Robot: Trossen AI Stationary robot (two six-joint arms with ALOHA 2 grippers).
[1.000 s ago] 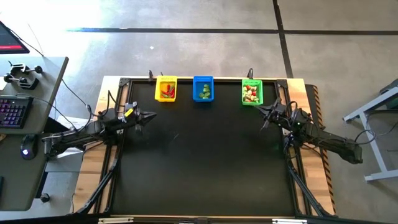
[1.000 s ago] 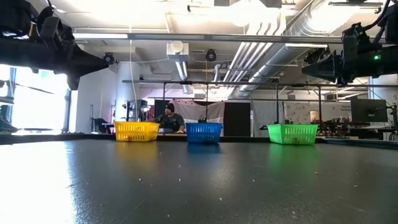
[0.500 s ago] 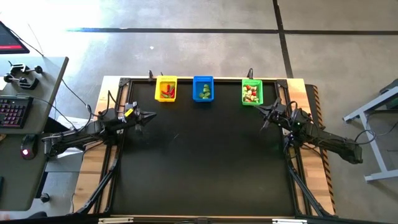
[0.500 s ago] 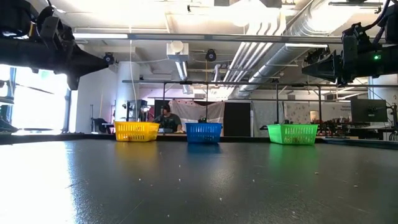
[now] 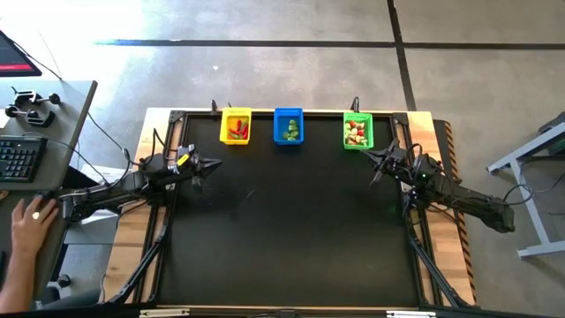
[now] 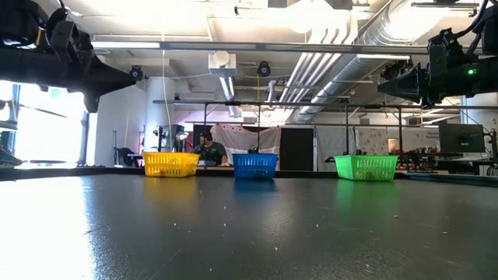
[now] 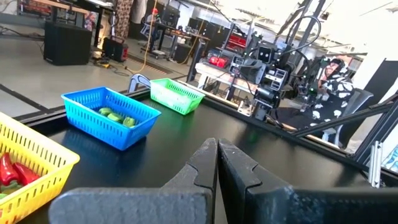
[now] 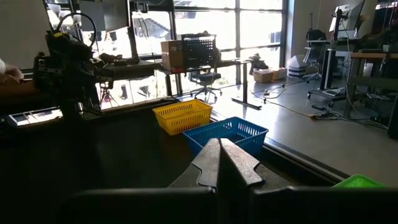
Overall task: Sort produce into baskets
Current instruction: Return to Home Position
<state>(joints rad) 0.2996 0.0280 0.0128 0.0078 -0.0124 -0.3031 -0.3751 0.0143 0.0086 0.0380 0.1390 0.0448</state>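
High view: L gripper point(image 5: 214, 165), R gripper point(image 5: 378, 166) are hovering at table point(image 5: 291, 230) sides, both closed, empty. Yellow basket point(image 5: 236, 110), blue basket point(image 5: 289, 110), green basket point(image 5: 357, 115) are holding produce point(image 5: 237, 131).

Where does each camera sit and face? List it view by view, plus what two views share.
High view: overhead, straight down on the table; left gripper and right gripper both show.
Low view: tabletop height, looking across at the yellow basket, blue basket and green basket; arms enter from above.
Left wrist view: on the left arm, facing the baskets past its shut fingers.
Right wrist view: on the right arm, likewise past shut fingers.
Shared: both wrist views show the yellow and blue baskets.
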